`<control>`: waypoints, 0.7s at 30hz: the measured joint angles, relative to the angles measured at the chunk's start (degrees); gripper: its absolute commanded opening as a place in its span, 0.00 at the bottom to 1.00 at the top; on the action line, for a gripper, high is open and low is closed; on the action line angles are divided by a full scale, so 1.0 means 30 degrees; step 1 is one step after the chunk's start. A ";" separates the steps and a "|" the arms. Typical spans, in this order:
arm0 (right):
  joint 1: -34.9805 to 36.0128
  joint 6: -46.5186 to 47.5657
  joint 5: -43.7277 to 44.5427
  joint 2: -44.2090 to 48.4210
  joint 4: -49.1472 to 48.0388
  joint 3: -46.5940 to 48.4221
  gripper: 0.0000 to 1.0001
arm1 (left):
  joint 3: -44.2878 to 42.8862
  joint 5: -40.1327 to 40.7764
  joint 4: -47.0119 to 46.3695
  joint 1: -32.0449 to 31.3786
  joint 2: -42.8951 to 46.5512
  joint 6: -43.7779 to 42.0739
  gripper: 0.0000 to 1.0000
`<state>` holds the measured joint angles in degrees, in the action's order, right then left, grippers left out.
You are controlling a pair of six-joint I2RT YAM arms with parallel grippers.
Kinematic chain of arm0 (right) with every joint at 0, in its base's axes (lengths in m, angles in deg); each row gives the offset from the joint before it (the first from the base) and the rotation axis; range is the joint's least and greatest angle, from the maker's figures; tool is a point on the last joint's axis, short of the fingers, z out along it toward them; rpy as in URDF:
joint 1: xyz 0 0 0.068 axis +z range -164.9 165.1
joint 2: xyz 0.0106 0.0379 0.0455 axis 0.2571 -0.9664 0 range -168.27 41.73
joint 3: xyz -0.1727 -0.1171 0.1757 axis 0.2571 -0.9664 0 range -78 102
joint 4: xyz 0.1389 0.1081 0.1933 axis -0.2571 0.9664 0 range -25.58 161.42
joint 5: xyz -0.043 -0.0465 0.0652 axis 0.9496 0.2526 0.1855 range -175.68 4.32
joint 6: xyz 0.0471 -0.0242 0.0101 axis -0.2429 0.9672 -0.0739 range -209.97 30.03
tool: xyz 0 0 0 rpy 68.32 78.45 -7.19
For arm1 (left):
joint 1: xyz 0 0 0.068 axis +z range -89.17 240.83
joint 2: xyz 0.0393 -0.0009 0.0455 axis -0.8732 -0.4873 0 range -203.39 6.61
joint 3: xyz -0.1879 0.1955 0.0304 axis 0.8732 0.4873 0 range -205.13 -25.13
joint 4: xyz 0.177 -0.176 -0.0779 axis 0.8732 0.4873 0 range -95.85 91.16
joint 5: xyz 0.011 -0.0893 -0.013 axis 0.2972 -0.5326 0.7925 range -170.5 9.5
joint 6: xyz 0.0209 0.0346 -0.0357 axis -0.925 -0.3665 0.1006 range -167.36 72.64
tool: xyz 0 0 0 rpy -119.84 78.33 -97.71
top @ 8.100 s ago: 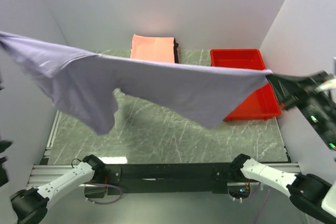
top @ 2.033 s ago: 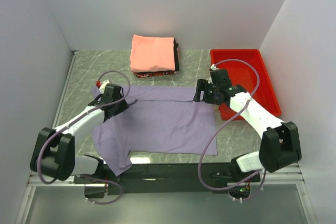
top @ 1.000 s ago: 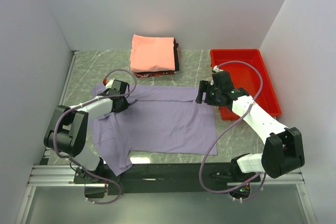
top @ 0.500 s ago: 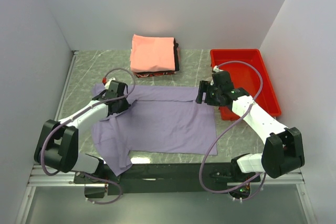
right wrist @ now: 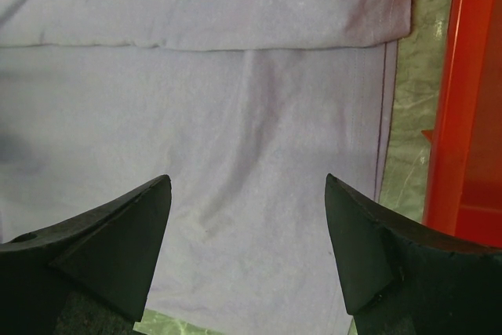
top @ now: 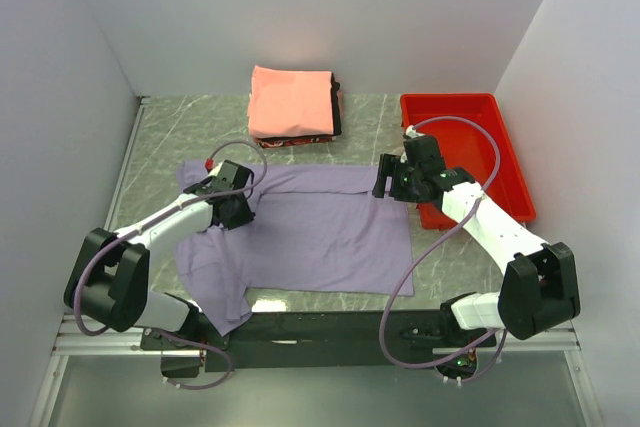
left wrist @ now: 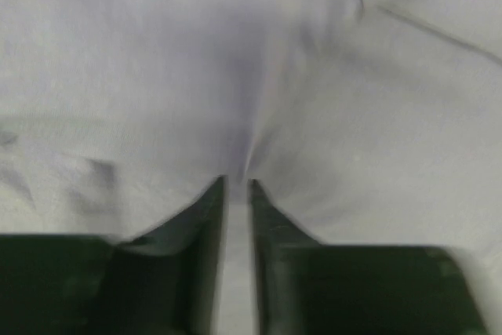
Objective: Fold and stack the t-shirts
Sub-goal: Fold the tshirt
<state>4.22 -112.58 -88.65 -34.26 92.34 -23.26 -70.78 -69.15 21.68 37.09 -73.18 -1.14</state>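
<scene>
While the left end effector (left wrist: 237, 184), nearly clenched, grip unclear, meets the lavender t-shirt's (top: 320, 237) sleeve end, the right end effector (right wrist: 248, 182) hovers released over its hem.

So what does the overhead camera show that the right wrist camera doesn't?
Only overhead: the folded stack topped in salmon-pink, and the left gripper. Only right wrist: the right gripper close up, jaws wide open. Both: the lavender t-shirt and the red tray.
</scene>
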 measured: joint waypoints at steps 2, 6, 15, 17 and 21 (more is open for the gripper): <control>0.0000 0.0015 -0.0044 0.0000 0.0007 0.0000 0.85 | 0.0000 -0.0058 0.0146 -0.0102 0.0000 -0.0015 0.45; 0.0000 0.0066 -0.0117 0.0000 0.0007 0.0000 0.86 | -0.0051 -0.0248 0.0364 -0.0197 -0.0102 0.0022 0.90; 0.0000 0.0131 -0.0240 -0.0189 -0.0007 0.0044 0.87 | -0.1355 0.0189 0.0415 0.0189 0.1413 0.0197 0.99; 0.0000 0.0124 -0.0248 -0.0663 -0.0029 0.0255 0.88 | -0.1858 0.0080 -0.0175 0.1115 0.1545 0.0153 0.99; 0.0000 0.0117 -0.0146 -0.2630 0.0146 0.1625 0.88 | -0.2608 -0.0095 -0.1843 0.3759 0.0277 -0.0029 0.99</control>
<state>4.22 -112.23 -89.08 -42.15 92.78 -18.38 -78.61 -69.43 16.15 48.36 -72.35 -1.23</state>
